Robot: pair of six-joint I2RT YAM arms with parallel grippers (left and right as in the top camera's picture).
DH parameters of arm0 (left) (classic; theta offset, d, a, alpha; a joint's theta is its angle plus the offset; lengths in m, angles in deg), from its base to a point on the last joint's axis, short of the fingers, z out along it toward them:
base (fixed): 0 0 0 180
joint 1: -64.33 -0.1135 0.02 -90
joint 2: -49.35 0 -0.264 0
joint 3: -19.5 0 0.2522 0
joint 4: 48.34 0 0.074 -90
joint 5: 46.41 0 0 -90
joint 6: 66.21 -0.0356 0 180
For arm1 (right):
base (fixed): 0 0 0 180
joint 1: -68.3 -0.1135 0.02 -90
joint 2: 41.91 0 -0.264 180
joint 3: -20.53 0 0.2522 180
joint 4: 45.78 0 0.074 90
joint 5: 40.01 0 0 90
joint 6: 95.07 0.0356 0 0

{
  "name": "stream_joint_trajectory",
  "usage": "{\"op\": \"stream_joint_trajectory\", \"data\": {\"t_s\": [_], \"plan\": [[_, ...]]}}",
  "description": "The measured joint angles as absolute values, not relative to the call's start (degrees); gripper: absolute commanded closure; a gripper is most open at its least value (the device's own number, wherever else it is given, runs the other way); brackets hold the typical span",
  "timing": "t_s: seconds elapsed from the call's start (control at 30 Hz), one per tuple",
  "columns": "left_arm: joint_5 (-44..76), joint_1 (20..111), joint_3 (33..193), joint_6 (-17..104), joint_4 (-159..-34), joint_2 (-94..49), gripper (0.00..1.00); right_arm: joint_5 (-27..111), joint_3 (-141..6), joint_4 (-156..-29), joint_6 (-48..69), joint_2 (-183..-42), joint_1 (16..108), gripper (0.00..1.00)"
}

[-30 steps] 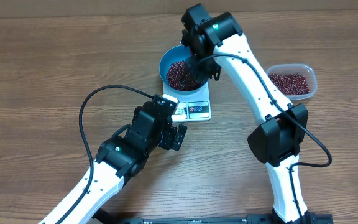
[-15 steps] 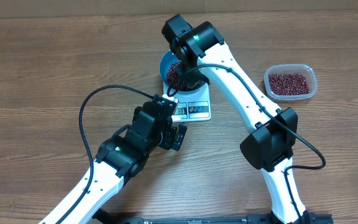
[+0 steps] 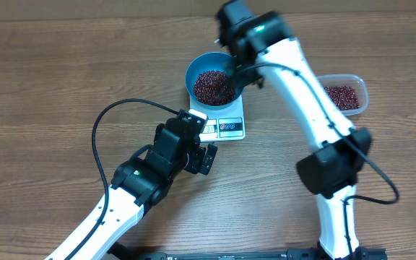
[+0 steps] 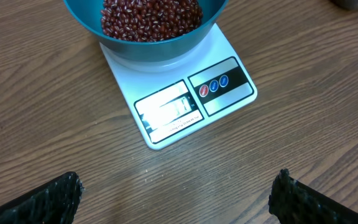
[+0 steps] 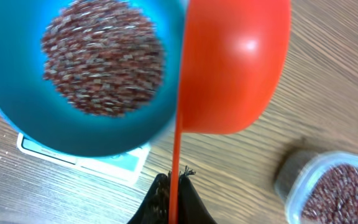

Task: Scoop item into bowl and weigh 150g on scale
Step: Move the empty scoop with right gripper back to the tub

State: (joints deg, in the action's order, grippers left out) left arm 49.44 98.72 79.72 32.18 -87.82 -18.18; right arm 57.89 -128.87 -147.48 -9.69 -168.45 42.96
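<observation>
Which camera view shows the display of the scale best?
The left wrist view: the scale display faces it, large and unblocked, though glare hides the digits. Overhead shows it tiny. Right wrist shows only a scale corner under the bowl.

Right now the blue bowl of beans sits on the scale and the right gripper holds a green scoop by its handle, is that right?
Not quite: the scoop is red, not green; the right wrist view shows it. The blue bowl of beans sits on the scale, with the right gripper holding the scoop by its handle.
</observation>
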Motion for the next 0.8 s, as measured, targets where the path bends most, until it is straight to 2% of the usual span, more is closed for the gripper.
{"op": "stream_joint_trajectory", "data": {"t_s": [0.33,0.5,0.8], "plan": [[49.44,98.72,79.72,32.18,-87.82,-18.18,0.00,50.20,-129.22,-156.16,-9.78,-163.75,62.59,0.96],[49.44,98.72,79.72,32.18,-87.82,-18.18,0.00,48.67,-129.19,-156.64,-9.49,-163.75,71.40,0.96],[49.44,98.72,79.72,32.16,-87.82,-18.18,0.00,48.69,-122.27,-156.44,-8.47,-163.66,77.12,0.96]]}}
